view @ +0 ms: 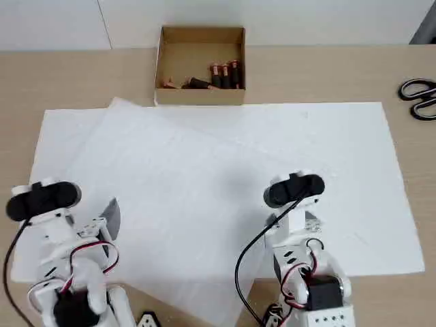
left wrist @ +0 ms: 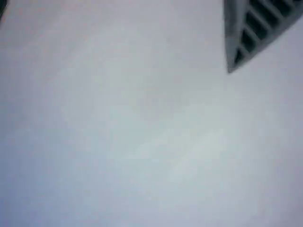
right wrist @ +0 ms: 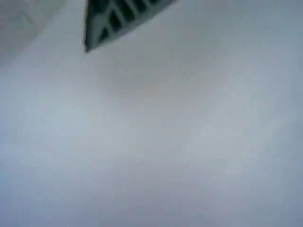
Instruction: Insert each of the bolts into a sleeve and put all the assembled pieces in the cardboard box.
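Observation:
The cardboard box (view: pixel 197 31) stands at the far middle of the table. Several copper-coloured bolts in dark sleeves (view: pixel 219 75) lie in it, along its near wall. My left gripper (view: pixel 110 216) is folded back at the front left, open and holding nothing, its tip (left wrist: pixel 230 67) just above the white paper. At the front right of centre my right gripper (view: pixel 311 222) is tucked under its arm, shut with nothing in it, and its tip (right wrist: pixel 88 46) also hangs over the paper. No loose bolts or sleeves lie on the paper.
Overlapping white paper sheets (view: pixel 204 163) cover most of the table between the arms and the box. Black-handled scissors (view: pixel 419 99) lie on the bare wood at the far right edge.

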You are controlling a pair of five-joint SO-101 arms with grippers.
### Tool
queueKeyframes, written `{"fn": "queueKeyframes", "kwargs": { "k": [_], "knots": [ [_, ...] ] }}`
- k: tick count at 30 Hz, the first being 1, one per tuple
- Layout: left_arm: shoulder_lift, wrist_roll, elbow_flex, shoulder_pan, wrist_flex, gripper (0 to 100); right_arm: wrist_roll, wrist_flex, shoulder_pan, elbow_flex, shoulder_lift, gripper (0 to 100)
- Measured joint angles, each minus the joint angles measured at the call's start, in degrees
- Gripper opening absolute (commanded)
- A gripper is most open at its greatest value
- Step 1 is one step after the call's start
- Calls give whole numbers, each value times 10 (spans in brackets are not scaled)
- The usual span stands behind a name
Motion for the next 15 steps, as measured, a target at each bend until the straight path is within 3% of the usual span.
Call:
{"fn": "queueKeyframes", "kwargs": {
  "k": [8,15],
  "knots": [
    [0,0,106,0,-12,303,0,0,0,19,0,224],
    [0,0,113,0,-16,303,0,0,-1,19,0,224]
  ]
}}
